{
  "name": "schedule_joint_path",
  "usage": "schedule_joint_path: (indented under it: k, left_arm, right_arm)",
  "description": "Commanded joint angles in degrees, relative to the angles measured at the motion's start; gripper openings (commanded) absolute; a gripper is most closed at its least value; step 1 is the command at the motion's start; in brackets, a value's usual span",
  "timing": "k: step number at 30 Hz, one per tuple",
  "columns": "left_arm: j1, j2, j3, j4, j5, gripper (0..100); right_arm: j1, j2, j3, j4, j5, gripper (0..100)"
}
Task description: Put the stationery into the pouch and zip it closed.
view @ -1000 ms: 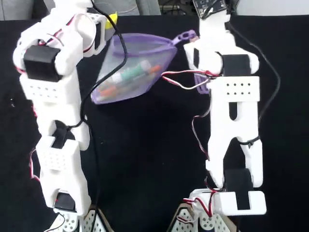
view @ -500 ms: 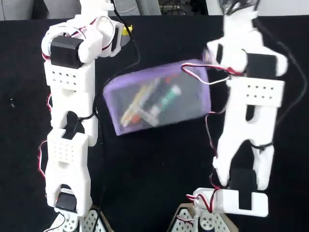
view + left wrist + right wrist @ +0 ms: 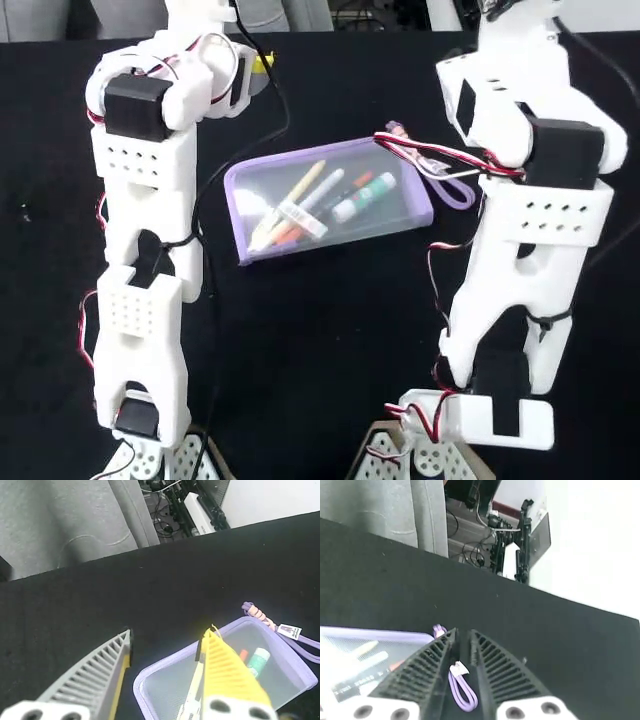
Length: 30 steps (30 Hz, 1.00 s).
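The clear pouch (image 3: 330, 205) with purple trim lies flat on the black table between the two arms. Several pens and markers (image 3: 320, 205) are inside it. Its zip pull (image 3: 395, 130) and purple wrist strap (image 3: 455, 190) trail from the corner nearest the right arm. My left gripper (image 3: 168, 632) hangs open above the pouch's (image 3: 270, 675) far corner, holding nothing; its yellow finger (image 3: 258, 64) shows in the high view. My right gripper (image 3: 463, 632) is shut on nothing, raised above the strap loop (image 3: 462, 694), with the pouch (image 3: 365, 652) off to one side.
The black cloth covers the whole table (image 3: 330, 360). Loose red and white wires (image 3: 430, 160) from the right arm hang over the pouch's strap corner. Grey curtain and cables lie beyond the table's far edge (image 3: 150, 545).
The pouch, held up in the air between the arms a second ago, has dropped and now lies flat on the table. Only the right arm has pulled away from it.
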Motion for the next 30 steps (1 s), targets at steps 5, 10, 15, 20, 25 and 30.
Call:
schedule_joint_path:
  k: [5,10,15,20,25,30]
  left_arm:
    - [-5.5,-0.2,3.2,0.4,0.5,23]
    - [-7.9,-0.2,11.3,0.3,0.5,23]
    - [-10.1,-0.2,16.9,0.3,0.5,23]
    - [-11.0,-0.2,20.0,0.0,0.5,23]
    - [-10.9,-0.2,24.6,-3.1,0.5,23]
    - [-10.9,-0.2,27.3,-4.8,0.5,23]
  right_arm:
    - [8.4,9.6,8.9,-6.3,-1.5,15.8]
    - [5.9,18.9,10.1,-7.9,-1.5,15.9]
    - [2.3,28.4,10.1,-12.5,-1.6,15.9]
    - [-1.1,35.5,10.1,-18.5,-1.5,15.9]
    - [-3.9,39.3,10.1,-23.4,-1.5,15.9]
    - [-5.4,42.8,10.1,-29.5,-1.9,15.9]
